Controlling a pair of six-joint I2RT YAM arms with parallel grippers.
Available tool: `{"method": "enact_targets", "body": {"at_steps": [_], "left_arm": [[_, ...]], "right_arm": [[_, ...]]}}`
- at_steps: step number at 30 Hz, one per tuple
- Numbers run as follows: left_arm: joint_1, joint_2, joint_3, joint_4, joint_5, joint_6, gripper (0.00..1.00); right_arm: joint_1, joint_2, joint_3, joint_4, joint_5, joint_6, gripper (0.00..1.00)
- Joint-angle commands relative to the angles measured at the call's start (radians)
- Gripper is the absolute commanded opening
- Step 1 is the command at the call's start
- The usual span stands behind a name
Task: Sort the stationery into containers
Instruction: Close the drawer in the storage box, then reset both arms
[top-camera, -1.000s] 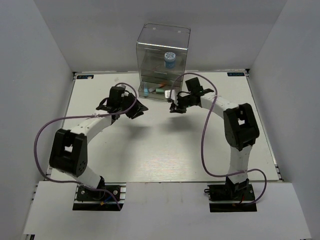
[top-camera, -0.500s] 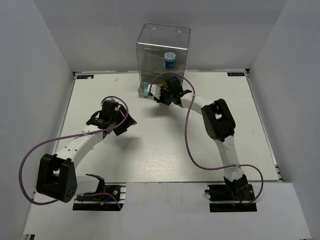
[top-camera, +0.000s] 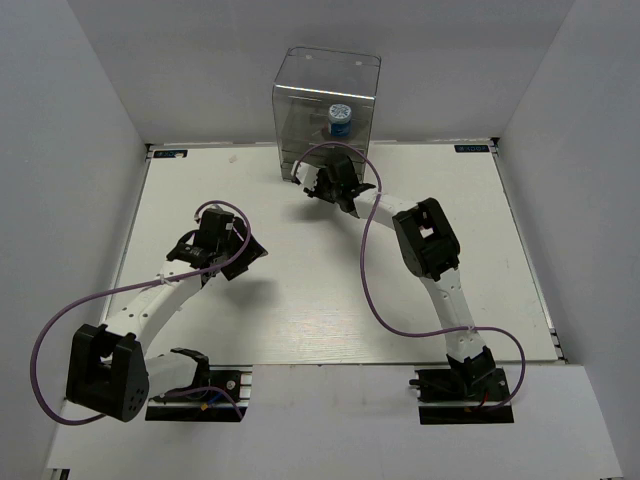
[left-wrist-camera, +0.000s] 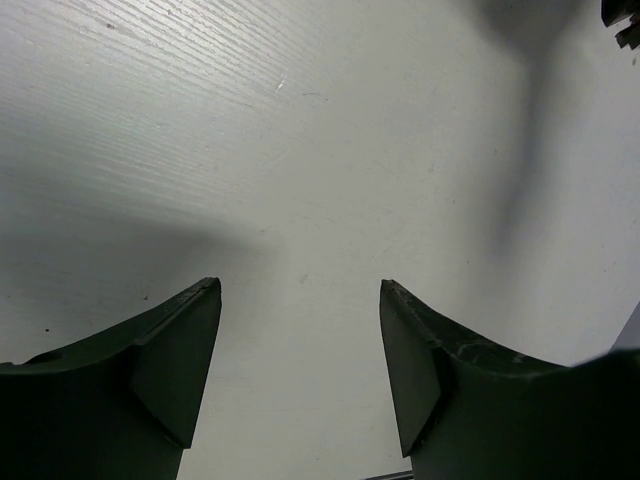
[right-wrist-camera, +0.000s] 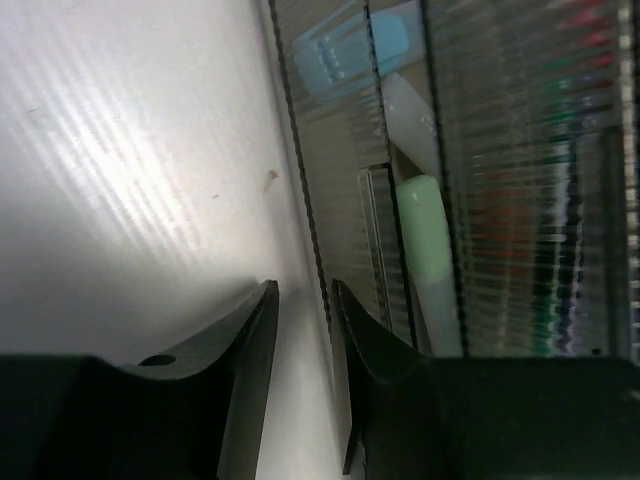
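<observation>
Fingers of the right gripper (right-wrist-camera: 300, 292): nearly together, only a slim gap, tips at the foot of the drawer stack (right-wrist-camera: 480, 200). Whether they nip a drawer's lip or merely press on it, I cannot tell. Behind the ribbed front, at their 1 o'clock, lies a green marker (right-wrist-camera: 425, 260). Past it is a white marker (right-wrist-camera: 410, 110) with a pale blue cap. Red and dark streaks off to 3 o'clock are probably pens (right-wrist-camera: 530, 215), too blurred to count.

Fingers of the left gripper (left-wrist-camera: 300, 290): spread wide, nothing between them, bare worktop (left-wrist-camera: 330, 130) underneath.

From above: the clear box unit (top-camera: 327, 95) stands at 12 o'clock on the worktop, with the blue-white pot (top-camera: 340, 120) upright inside its upper part. The right gripper sits against the unit's base on the 6 o'clock side. The left gripper is well apart, toward 9 o'clock.

Progress, as I read it: nearly done. Every item I can find is inside the unit, and I spot no pen or marker lying loose. The bottom drawer looks in, or close to it. Likely left to do: seat it flush and draw both arms clear.
</observation>
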Motion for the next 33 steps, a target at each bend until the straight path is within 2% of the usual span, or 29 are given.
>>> {"method": "enact_targets", "body": {"at_steps": [1,16,20,21,24,25,26,27,28,29,33], "left_arm": [[0.002,-0.023,-0.005,-0.001,-0.014,-0.008,0.75],[0.002,-0.023,-0.005,-0.010,-0.014,-0.017,0.75],[0.002,-0.023,0.005,-0.010,-0.014,-0.017,0.75],[0.002,-0.023,0.005,-0.010,-0.014,-0.017,0.75],[0.002,-0.023,0.005,-0.001,-0.014,-0.017,0.75],[0.002,-0.023,0.005,0.008,-0.014,-0.017,0.75],[0.002,-0.023,0.005,0.026,-0.014,-0.008,0.75],[0.002,-0.033,0.005,0.038,-0.004,-0.008,0.75],[0.002,-0.033,0.005,0.067,0.012,-0.008,0.75],[0.002,-0.033,-0.005,0.083,0.012,0.002,0.77],[-0.010,-0.044,-0.014,0.176,0.048,0.023,0.78]], "right_arm": [[-0.009,0.015,0.061,0.100,0.084,-0.003,0.34],[-0.046,0.024,0.072,0.108,0.116,-0.012,0.36],[-0.052,-0.011,0.022,0.099,0.072,0.005,0.36],[-0.055,-0.042,0.005,0.070,-0.034,0.011,0.39],[-0.058,-0.149,-0.134,0.051,-0.193,0.027,0.49],[-0.058,-0.212,-0.173,0.051,-0.266,0.019,0.69],[-0.056,-0.279,-0.281,0.051,-0.331,0.017,0.81],[-0.056,-0.343,-0.312,0.053,-0.359,0.025,0.90],[-0.058,-0.373,-0.396,0.054,-0.402,0.054,0.90],[-0.056,-0.458,-0.417,0.064,-0.423,0.115,0.90],[-0.090,-0.613,-0.506,0.021,-0.489,0.299,0.90]]}}
